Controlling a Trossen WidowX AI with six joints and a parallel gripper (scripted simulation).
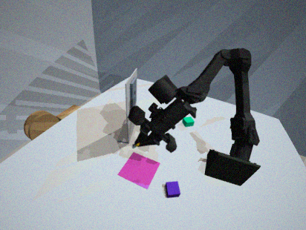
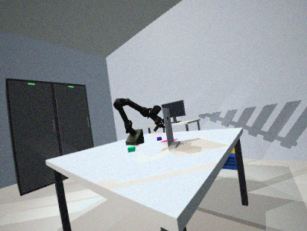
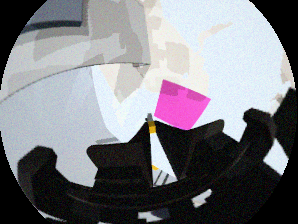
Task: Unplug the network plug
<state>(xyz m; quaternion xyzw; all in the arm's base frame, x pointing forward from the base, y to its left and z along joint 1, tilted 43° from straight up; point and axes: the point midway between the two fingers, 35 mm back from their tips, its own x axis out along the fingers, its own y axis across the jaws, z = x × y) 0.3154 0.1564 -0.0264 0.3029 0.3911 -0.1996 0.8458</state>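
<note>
magenta flat square marker (image 1: 139, 170) on pale surface (image 1: 74, 200), at 6 o'clock of black fingers (image 1: 138, 144). fingers narrow, clamped on small yellow-tipped network plug (image 1: 137, 144), which is out of upright grey panel (image 1: 131, 97) and held low just beside its foot. step judged: carrying to the square. next: lower onto magenta, release, lift arm away.

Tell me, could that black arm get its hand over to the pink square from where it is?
Probably yes. The hand, shut on the plug, hangs just above and beside the pink square, with nothing between them.
</note>
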